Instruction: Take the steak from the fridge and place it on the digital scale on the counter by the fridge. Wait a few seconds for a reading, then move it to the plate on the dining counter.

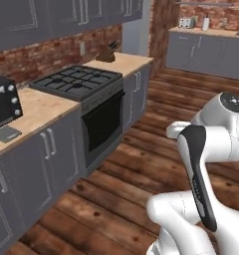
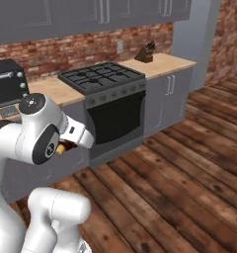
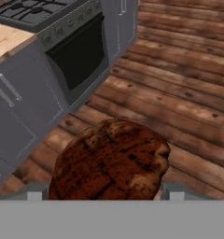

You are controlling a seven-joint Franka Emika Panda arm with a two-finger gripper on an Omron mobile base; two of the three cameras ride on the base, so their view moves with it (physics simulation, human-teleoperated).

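The steak [image 3: 109, 161], a dark reddish-brown slab, sits right in front of the hand camera, and my gripper [image 3: 106, 192] is shut on it, its fingers showing wide apart on either side of the meat. In the right base view a brown sliver of the steak [image 2: 59, 148] shows at the hand, held in front of the cabinets. The digital scale [image 1: 6, 133] [image 2: 9, 111], a small grey pad, lies on the counter [image 1: 42, 107] in front of the toaster oven, to the left of the hand. The plate and the dining counter are out of view. I cannot pick out the fridge for certain.
A black toaster oven [image 1: 2, 99] stands behind the scale. A gas stove with an oven [image 1: 94, 97] [image 2: 108, 94] follows to the right, then a knife block [image 2: 146, 53]. A tall grey unit [image 2: 197, 34] ends the counter. Open wooden floor [image 2: 179, 178] lies to the right.
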